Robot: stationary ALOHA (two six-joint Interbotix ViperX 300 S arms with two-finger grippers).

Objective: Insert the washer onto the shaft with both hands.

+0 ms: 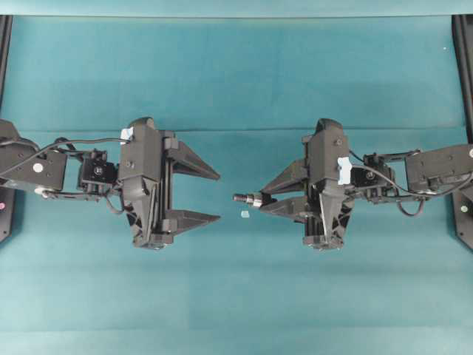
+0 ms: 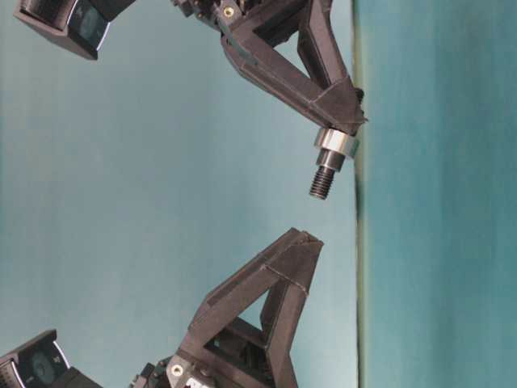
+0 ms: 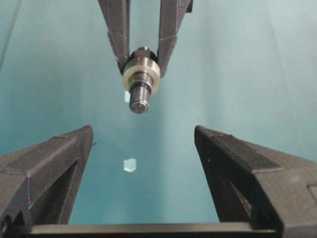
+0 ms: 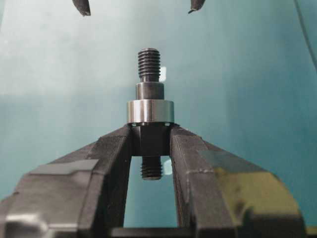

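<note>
Teal cloth covers the desk (image 1: pixel 236 74), and from overhead you can see both arms hovering over its middle, tips facing each other: your left gripper (image 1: pixel 219 197) stands with its jaws wide and empty, while your right gripper (image 1: pixel 260 199) is closed on the shaft (image 1: pixel 244 198), whose long axis tilts upward and points its free threaded end across the gap at the left gripper. A tiny pale square bit (image 1: pixel 244 214) lies on the cloth just below that tip; ignore it. In the table-level view, which is turned sideways, the shaft (image 2: pixel 327 171) sticks out past the right gripper (image 2: pixel 349 121) towards the open left gripper (image 2: pixel 300 242), and a silvery ring, which looks to be the washer (image 2: pixel 337 144), sits on the shaft hard against the right fingertips. Your left wrist camera looks straight down the axis: the shaft (image 3: pixel 139 99) points almost at the lens, threads first, with the washer (image 3: pixel 141 75) around it and the left fingers (image 3: pixel 54 163) spread well apart on either side. Your right wrist camera shows the shaft (image 4: pixel 149 74) clamped at its thicker middle, the washer (image 4: pixel 150 111) seated just beyond the right fingers (image 4: pixel 111 153), a short threaded stub poking back between them. Judging from this, the ring appears already threaded on, so hold the right grip steady and keep the shaft tilted upward so nothing slides off; if you bring the left gripper in, centre it on the axis and touch only the ring.
</note>
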